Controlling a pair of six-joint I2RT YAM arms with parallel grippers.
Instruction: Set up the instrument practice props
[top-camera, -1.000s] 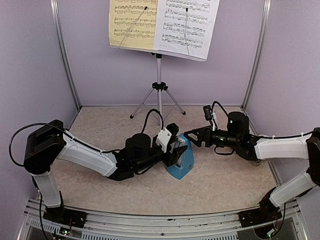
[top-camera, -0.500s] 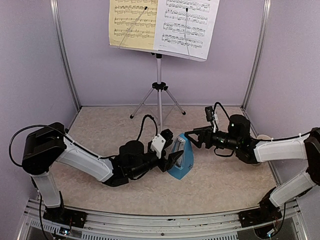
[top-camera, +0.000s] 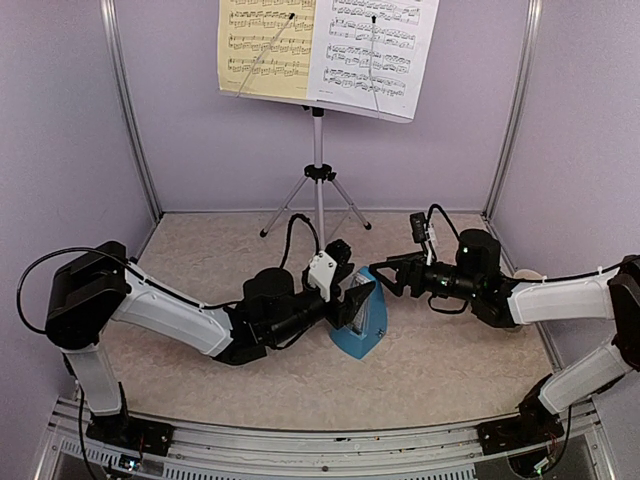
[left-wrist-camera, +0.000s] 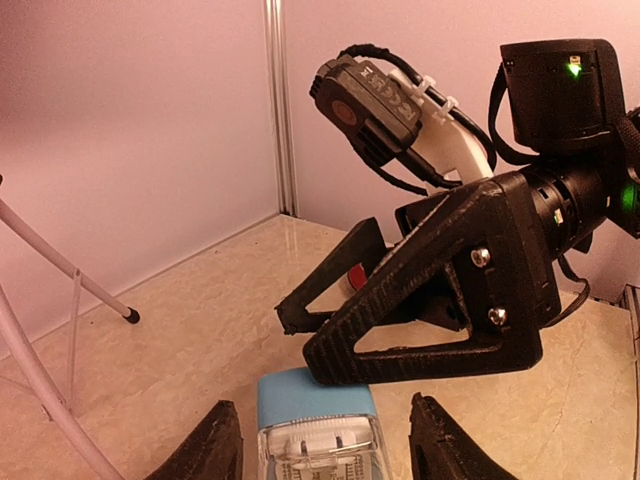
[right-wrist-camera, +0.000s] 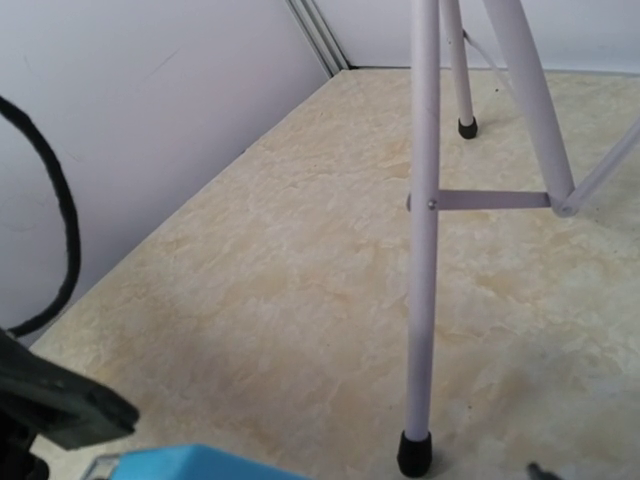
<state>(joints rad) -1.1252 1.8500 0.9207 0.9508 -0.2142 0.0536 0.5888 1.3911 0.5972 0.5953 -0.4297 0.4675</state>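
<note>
Where the left arm (top-camera: 170, 310) lies: stretched low across the bench (top-camera: 450, 370), reaching in towards the middle.
Left end effector (top-camera: 355, 298): right at the metronome, jaws part open. The left wrist view shows a dark finger (left-wrist-camera: 215, 445) on each side of the metronome's top with a sliver of gap on both sides. It straddles the top and grips nothing.
Metronome (top-camera: 368, 325): small blue pyramid standing upright on the bench at mid-floor, between the two arms. Its clear front window (left-wrist-camera: 318, 450) faces the left wrist camera.
Music stand (top-camera: 318, 180): silver tripod planted at the back of the bench, behind the metronome and well apart from it. All three feet are down, and one leg (right-wrist-camera: 420, 250) fills the right wrist view.
Yellow sheet (top-camera: 265, 45): up on the stand's desk, on the left side, printed staves showing.
White sheet (top-camera: 375, 45): just beside the yellow one on the right, edges touching or overlapping, I can't say which.
Right end effector (top-camera: 378, 272): jaws spread wide, nothing between them. The tips point leftward and hover just over the far side of the metronome's peak, nose to nose with the left one.
Right arm (top-camera: 560, 295): reaching in low from the right edge, its forearm roughly level above the bench.
</note>
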